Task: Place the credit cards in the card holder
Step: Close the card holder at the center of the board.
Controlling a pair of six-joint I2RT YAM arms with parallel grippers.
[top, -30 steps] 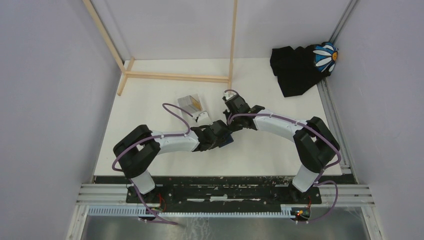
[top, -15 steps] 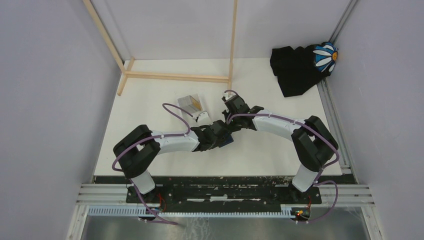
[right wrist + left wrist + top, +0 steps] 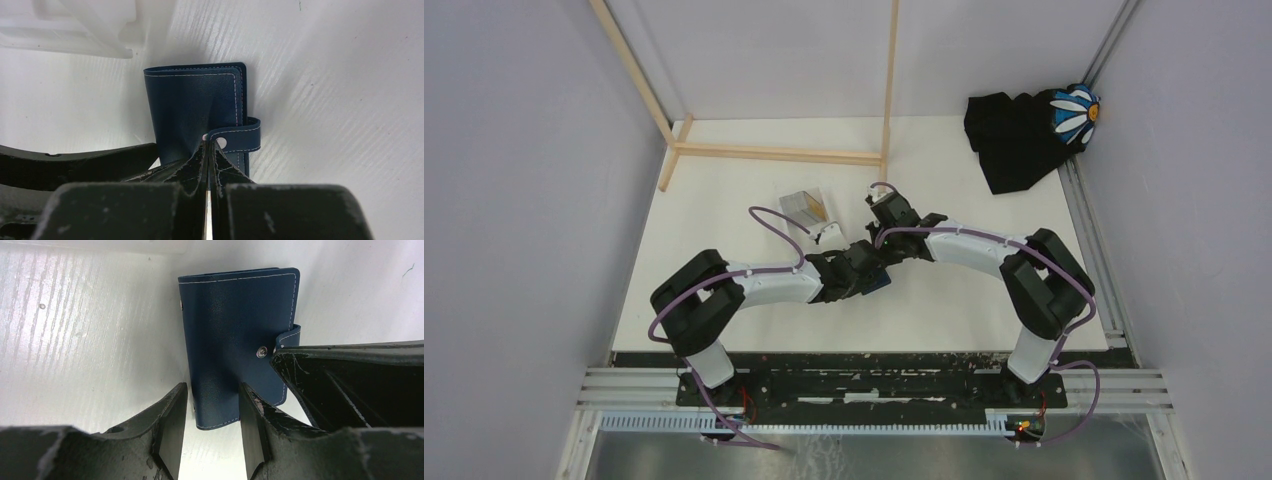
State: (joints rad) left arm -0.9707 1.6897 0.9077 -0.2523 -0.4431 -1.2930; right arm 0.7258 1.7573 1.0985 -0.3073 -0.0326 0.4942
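The card holder (image 3: 235, 330) is a navy wallet lying folded on the white table, its round snap (image 3: 260, 353) bared. My left gripper (image 3: 210, 415) is open over the wallet's near corner; one finger (image 3: 252, 425) overlaps the leather, the other (image 3: 172, 425) stands just clear of it. My right gripper (image 3: 207, 142) is shut, its tips pinching the end of the wallet's strap (image 3: 240, 137), which is off the snap. From above, both grippers (image 3: 871, 270) (image 3: 877, 250) meet mid-table and hide most of the card holder (image 3: 883, 284). The credit cards (image 3: 809, 208), silvery and orange, lie in a clear box.
The clear plastic box (image 3: 796, 202) stands just behind and left of the grippers, and its edge shows in the right wrist view as a clear box edge (image 3: 75, 30). A wooden frame (image 3: 774, 153) crosses the back. A black cloth (image 3: 1014, 135) with a daisy-patterned item (image 3: 1076, 113) lies back right.
The right arm has drifted slightly left, its wrist shifting a little with it. The left arm and the card holder have stayed put.
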